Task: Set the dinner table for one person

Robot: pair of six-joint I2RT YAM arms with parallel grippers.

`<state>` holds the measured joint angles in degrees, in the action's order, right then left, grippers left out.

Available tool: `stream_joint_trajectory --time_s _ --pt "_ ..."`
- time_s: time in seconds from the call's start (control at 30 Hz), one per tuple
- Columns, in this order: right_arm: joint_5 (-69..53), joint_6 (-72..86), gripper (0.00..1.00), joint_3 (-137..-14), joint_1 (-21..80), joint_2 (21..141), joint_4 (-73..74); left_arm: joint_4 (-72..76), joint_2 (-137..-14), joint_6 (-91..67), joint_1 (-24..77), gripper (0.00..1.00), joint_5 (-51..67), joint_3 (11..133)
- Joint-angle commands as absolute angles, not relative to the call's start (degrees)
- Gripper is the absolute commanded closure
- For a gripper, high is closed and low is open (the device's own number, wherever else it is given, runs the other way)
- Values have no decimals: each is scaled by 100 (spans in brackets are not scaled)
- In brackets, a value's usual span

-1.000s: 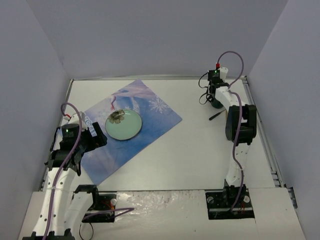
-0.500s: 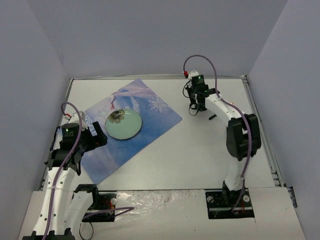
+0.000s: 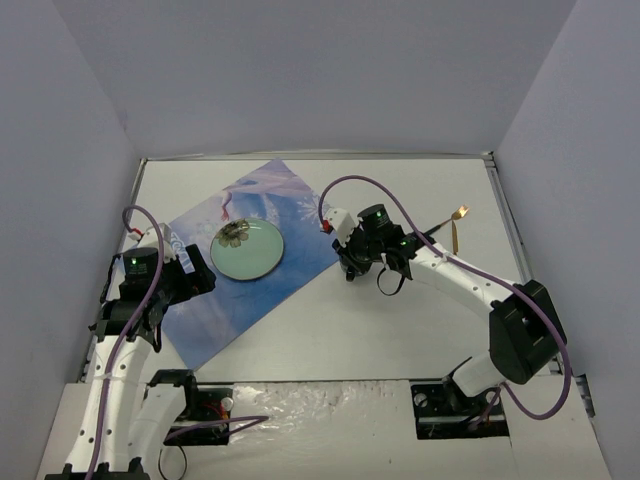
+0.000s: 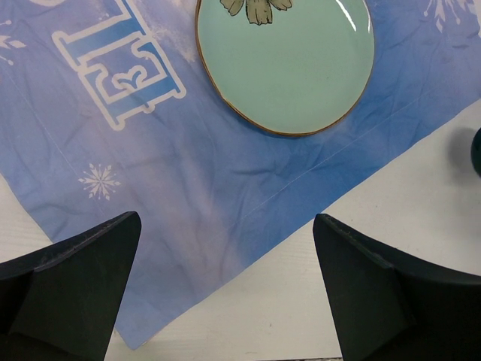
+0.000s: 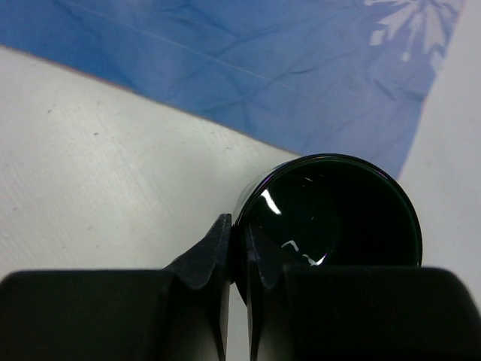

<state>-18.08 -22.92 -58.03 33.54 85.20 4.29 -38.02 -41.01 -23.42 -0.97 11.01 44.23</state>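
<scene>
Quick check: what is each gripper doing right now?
Left gripper: open, holding nothing.
Right gripper: closed on the rim of the dark cup.

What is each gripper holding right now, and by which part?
The right gripper pinches a dark cup by its rim, one finger outside the wall, one inside. The left gripper is open over the placemat, holding nothing.

Boxed in by plain lilac-grey panels: back wall (image 3: 320, 70), left wall (image 3: 50, 200), right wall (image 3: 590, 180), all bare and matte. Below, a flat white worktop (image 3: 400, 330), edged with a thin metal rim (image 3: 420, 154) along the far and right sides. Lit softly and evenly, with only faint shadows. Shines slightly on the near strip (image 3: 330, 400).
</scene>
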Motion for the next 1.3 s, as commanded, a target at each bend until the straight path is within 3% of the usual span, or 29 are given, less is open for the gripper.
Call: stream_joint_trajectory --time_s 0.0,0.37,0.67,0.97,1.17,1.27 --pt "-2083 -2567 100 -5695 3594 8183 -432 -3489 -4096 -2347 -129 3 1190 4497" --pt "-1973 -2717 99 -5333 4187 8346 -754 -3516 -4100 -2347 -132 3 1125 4500" --pt "-1899 -2680 87 -4751 4193 8235 -905 -3516 -4095 -2347 -132 3 1107 4500" --pt "-1109 -2172 49 -4465 4185 7565 -860 -3533 -4123 -2355 -132 3 1091 4509" --pt "201 -952 14 -4483 4192 6525 -814 -3510 -4131 -2355 -132 3 1152 4488" --pt "842 -308 7 -4526 4210 6249 -673 -3507 -4122 -2355 -132 3 1168 4482"
